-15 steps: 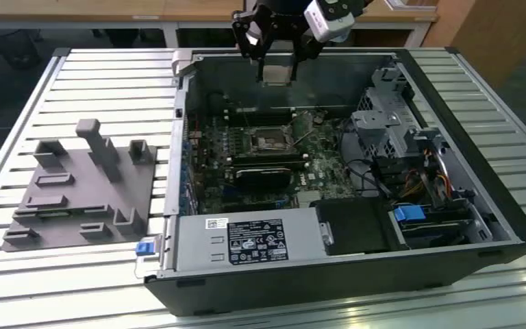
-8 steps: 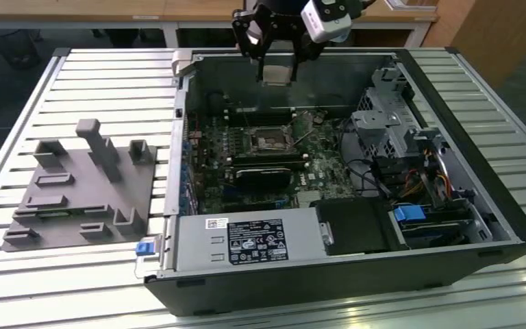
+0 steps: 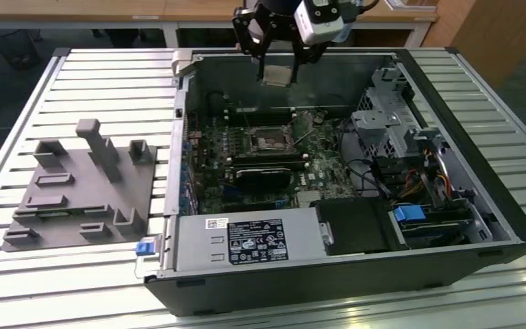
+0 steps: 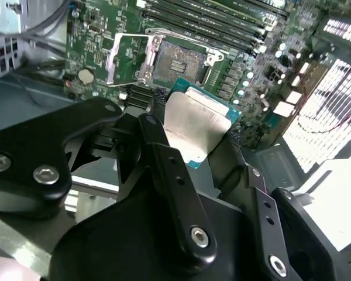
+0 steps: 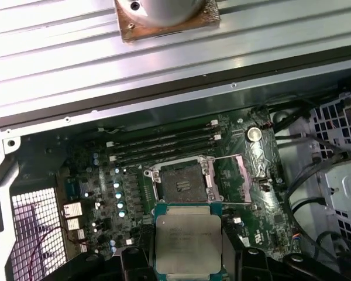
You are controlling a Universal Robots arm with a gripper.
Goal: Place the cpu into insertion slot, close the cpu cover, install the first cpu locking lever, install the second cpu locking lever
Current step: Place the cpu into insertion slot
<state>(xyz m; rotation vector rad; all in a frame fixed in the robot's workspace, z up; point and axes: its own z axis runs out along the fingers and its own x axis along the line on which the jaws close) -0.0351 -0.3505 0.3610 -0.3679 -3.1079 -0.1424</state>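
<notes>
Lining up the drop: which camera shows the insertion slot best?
The first wrist view: the insertion slot faces the camera, uncovered, just beyond the cpu. The second wrist view shows it slanted; the exterior view shows it far off.

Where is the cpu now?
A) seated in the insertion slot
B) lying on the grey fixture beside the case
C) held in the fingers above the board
C: the cpu is gripped between the fingers, while the insertion slot lies bare with its cpu cover open.
</notes>
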